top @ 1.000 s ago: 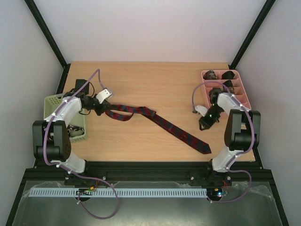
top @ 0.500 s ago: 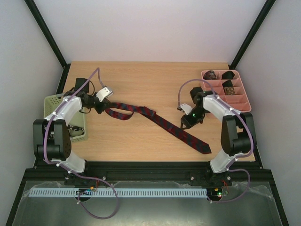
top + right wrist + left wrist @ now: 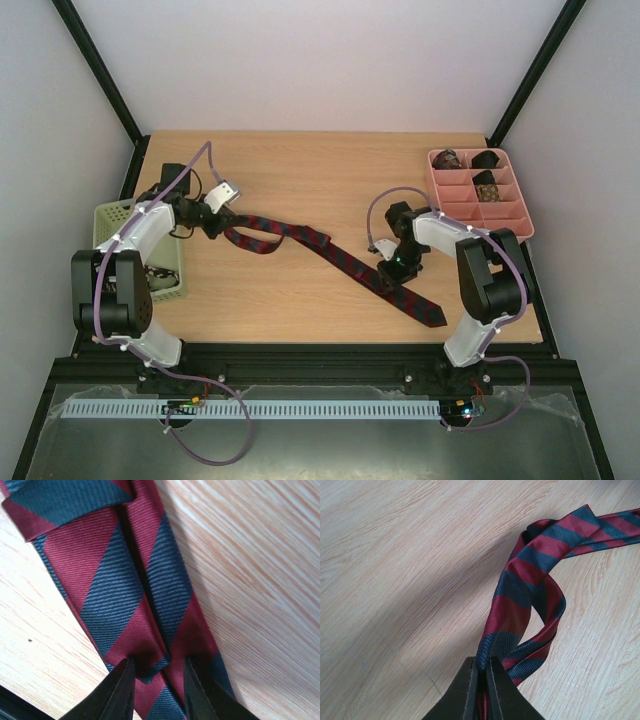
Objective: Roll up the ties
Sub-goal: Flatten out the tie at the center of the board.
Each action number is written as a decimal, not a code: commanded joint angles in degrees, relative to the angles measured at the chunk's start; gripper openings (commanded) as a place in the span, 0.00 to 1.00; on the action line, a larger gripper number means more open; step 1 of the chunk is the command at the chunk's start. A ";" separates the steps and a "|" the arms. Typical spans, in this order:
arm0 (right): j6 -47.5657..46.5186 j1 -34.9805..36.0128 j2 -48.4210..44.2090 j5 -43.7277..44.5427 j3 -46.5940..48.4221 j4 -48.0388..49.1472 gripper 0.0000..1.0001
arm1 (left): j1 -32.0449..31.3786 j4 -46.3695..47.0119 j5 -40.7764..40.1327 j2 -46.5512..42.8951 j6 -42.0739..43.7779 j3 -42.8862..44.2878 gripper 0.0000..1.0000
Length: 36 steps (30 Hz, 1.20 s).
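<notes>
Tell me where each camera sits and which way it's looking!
Top camera: high above and behind the arms, looking down at the table; both arms show, the striped tie stretched between them.
Left wrist camera: on the left arm, facing down at the tabletop; the left gripper shows, shut on the striped tie.
Right wrist camera: on the right arm, facing down at the tabletop; the right gripper shows, jaws apart over the tie.
Shared: all three see that one red-and-navy tie.
</notes>
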 commanded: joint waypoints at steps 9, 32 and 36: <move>0.95 1.07 -1.06 3.27 0.15 -2.34 0.01 | 0.29 0.48 -0.39 0.89 -0.84 0.73 0.02; -11.63 -8.28 -9.62 14.63 -9.86 -4.05 0.01 | 0.85 -3.48 -1.59 5.31 3.06 5.72 0.02; -15.08 -12.36 -8.21 16.26 -7.37 -5.14 0.01 | 1.00 -3.15 -4.30 6.01 4.16 5.17 0.02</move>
